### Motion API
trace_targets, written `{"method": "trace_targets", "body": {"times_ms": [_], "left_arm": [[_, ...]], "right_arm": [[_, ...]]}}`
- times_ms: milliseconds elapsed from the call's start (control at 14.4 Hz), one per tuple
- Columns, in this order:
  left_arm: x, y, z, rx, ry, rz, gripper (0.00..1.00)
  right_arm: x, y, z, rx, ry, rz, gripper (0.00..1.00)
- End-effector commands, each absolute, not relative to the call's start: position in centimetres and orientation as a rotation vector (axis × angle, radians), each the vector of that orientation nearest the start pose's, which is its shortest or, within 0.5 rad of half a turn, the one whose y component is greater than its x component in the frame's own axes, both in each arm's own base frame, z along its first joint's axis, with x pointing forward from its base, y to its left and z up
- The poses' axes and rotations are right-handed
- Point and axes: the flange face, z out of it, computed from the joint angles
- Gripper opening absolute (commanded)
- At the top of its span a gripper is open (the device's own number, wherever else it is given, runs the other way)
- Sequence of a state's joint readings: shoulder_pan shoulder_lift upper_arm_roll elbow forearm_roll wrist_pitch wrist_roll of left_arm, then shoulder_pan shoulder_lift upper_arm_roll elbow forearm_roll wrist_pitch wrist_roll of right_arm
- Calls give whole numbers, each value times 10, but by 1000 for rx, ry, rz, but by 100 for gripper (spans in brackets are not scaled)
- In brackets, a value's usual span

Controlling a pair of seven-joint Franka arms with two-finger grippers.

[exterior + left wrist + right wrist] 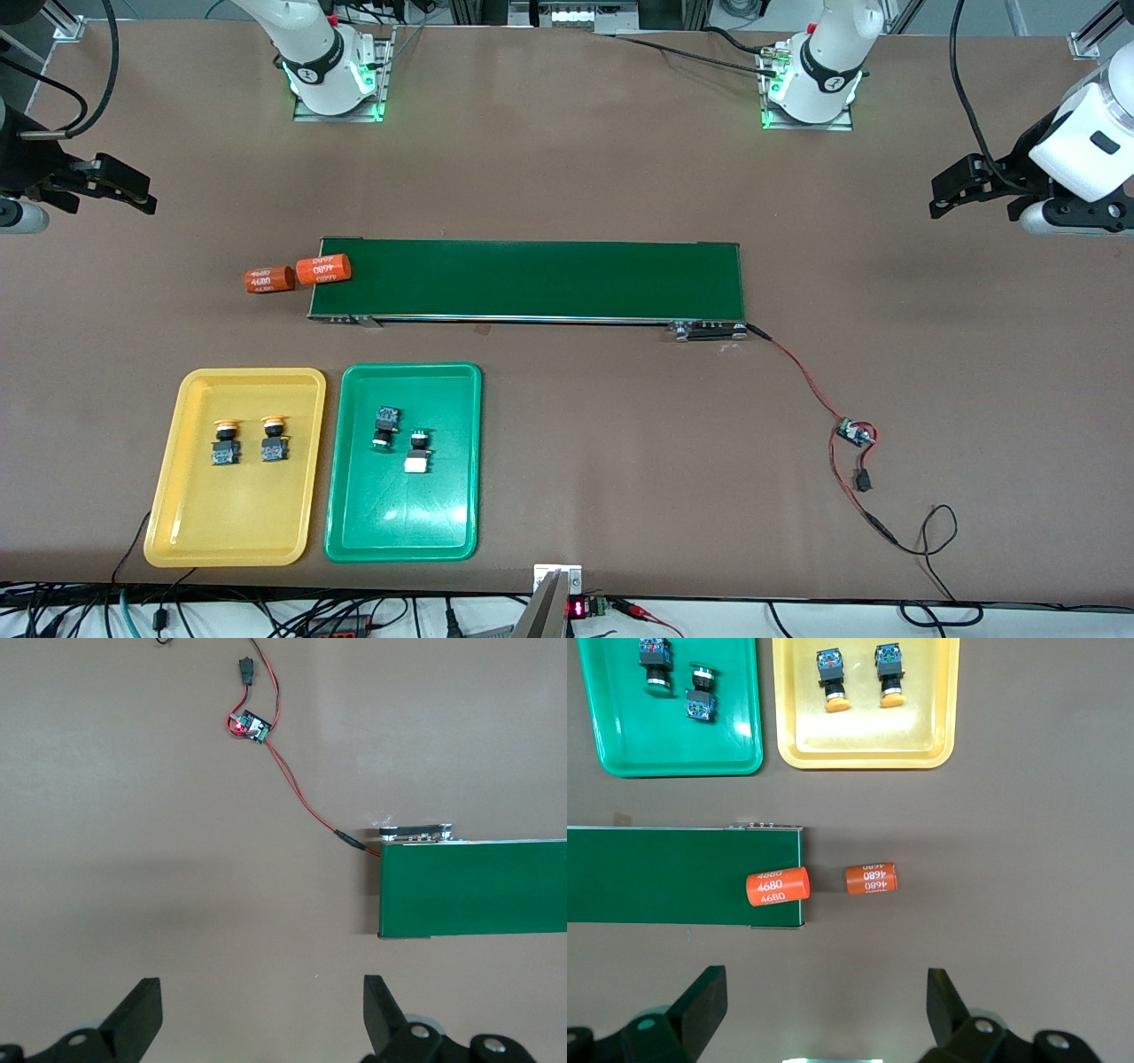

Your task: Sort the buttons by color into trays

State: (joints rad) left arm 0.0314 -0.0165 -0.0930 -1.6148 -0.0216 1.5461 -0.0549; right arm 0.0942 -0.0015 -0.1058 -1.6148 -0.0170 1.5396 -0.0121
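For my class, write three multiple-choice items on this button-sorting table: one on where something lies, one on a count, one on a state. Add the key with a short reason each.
1. Where do the yellow-capped buttons lie?
A. On the conveyor belt
B. In the yellow tray
C. In the green tray

2. How many orange cylinders are there?
A. One
B. Two
C. Four

3. How do the grippers stand?
A. Both open, holding nothing
B. Left shut on a button
C. Right shut on a cylinder

Key:
1 B: both sit side by side in the yellow tray.
2 B: one orange cylinder rests on the end of the conveyor belt, the other on the table beside it.
3 A: the left gripper and right gripper show spread fingers with nothing between.
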Motion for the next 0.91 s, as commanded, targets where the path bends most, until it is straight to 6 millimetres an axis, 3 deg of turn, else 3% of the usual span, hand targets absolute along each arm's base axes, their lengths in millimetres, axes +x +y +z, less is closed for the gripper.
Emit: {"method": "trace_targets", "body": {"times_ms": [0,836], "left_arm": [[548,-37,617,-3161,1,92,100],[548,-36,617,-3161,1,92,100]], "right_arm": [[541,-6,610,-3164,-24,112,100],[538,-6,611,-3161,-24,120,100]]}}
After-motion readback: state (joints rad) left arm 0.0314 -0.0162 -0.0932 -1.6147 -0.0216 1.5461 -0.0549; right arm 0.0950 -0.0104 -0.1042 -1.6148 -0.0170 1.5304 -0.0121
